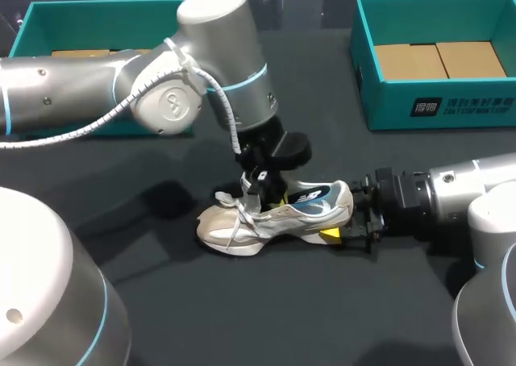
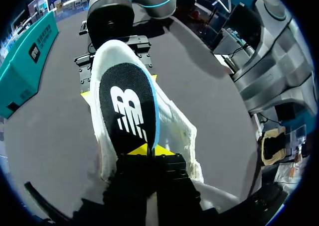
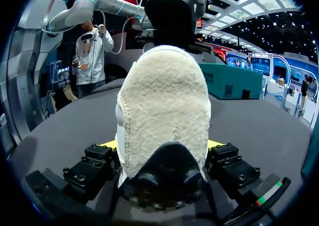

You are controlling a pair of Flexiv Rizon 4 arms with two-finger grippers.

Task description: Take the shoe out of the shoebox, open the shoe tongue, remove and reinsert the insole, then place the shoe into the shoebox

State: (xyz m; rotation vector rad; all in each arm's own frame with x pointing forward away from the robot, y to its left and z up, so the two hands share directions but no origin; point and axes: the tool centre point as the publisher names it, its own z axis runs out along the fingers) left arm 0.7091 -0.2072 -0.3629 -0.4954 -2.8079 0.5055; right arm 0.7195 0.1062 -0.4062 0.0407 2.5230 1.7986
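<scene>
The left gripper [image 2: 149, 150] has its two yellow tips pressed close together, pinching the near edge of the black insole [image 2: 128, 106]. The insole lies inside the shoe's mouth and runs away from the fingers, a thin blue rim along one side. Around it lies the pale body of the shoe [image 1: 274, 218], its white mesh wall just beside the fingers.

The right gripper [image 3: 161, 144] is spread wide and clamps the heel [image 3: 164, 106] from both sides, a yellow tip against each flank of the fuzzy cream heel cup.

From above, the shoe sits upright on its sole near the middle of the dark table [image 1: 242, 318], with the toe pointing to 9 o'clock and the heel to 3 o'clock. The left gripper comes down on it from 12 o'clock, at the mouth. The right gripper meets it from 3 o'clock, low over the table. Loose white laces [image 1: 236, 221] hang over the forefoot.

Well apart from the shoe, a teal left box [image 1: 48, 15] stands at 10 o'clock, partly hidden by the left arm. A teal right box [image 1: 435, 108] stands at 2 o'clock, open, with brown cardboard [image 1: 439, 60] on its floor.
</scene>
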